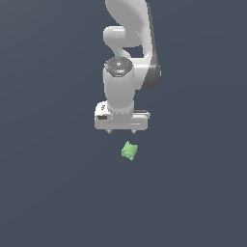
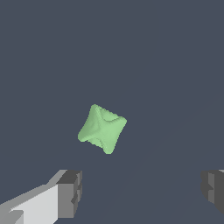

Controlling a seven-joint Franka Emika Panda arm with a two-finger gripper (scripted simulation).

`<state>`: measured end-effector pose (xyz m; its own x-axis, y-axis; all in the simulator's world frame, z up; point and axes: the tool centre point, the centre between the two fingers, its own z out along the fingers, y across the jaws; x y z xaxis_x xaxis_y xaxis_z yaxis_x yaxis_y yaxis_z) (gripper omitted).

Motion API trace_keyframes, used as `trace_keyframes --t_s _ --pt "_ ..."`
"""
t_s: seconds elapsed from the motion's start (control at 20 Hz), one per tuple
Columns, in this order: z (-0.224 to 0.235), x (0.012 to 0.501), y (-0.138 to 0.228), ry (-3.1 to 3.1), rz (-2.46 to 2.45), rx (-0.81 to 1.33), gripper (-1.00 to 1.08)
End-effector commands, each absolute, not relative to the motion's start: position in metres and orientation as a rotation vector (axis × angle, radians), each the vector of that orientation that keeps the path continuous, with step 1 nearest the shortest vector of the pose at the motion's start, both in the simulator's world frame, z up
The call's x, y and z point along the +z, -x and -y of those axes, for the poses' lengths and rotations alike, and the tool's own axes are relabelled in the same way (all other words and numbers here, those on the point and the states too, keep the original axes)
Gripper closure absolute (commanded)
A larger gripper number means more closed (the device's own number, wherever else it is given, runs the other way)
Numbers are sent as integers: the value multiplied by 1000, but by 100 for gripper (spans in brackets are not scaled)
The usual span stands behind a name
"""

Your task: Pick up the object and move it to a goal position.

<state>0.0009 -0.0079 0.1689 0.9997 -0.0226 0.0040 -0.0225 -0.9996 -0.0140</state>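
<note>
On the dark grey floor (image 1: pixel 53 193), the green block (image 1: pixel 129 150) sits free, nothing touching it, just ahead of the gripper (image 1: pixel 122 130) and a bit toward the exterior view's right. Gripper is empty, fingers (image 2: pixel 69 194) spread wide, gap much wider than the block. Wrist view shows the block (image 2: pixel 102 128) clear of the span between the two pads, not between them yet, so the arm needs a short shift toward it before dropping. Block is roughly cube-shaped with bumpy, dented faces, no real long axis, and it sits turned like a diamond to the finger line, corners facing the pads. Likely needs a wrist twist so the pads meet flat-ish faces, else it could spin or squirt out on closing. Height over the floor is hard to judge. No goal marker visible in either view.
</note>
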Motion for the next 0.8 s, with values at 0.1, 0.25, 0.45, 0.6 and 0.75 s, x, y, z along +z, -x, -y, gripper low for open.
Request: trace_keyframes --t_s 0.1,0.25,0.45,0.6,0.75 --pt "10 169 -1 3129 -40 -8 -92" --pt "19 169 -2 3137 -66 -16 -92" --pt "35 169 -3 3151 -106 -30 -92" --pt "38 170 -3 3153 -109 -32 -92" --pt "36 169 -3 3152 -112 -31 -92"
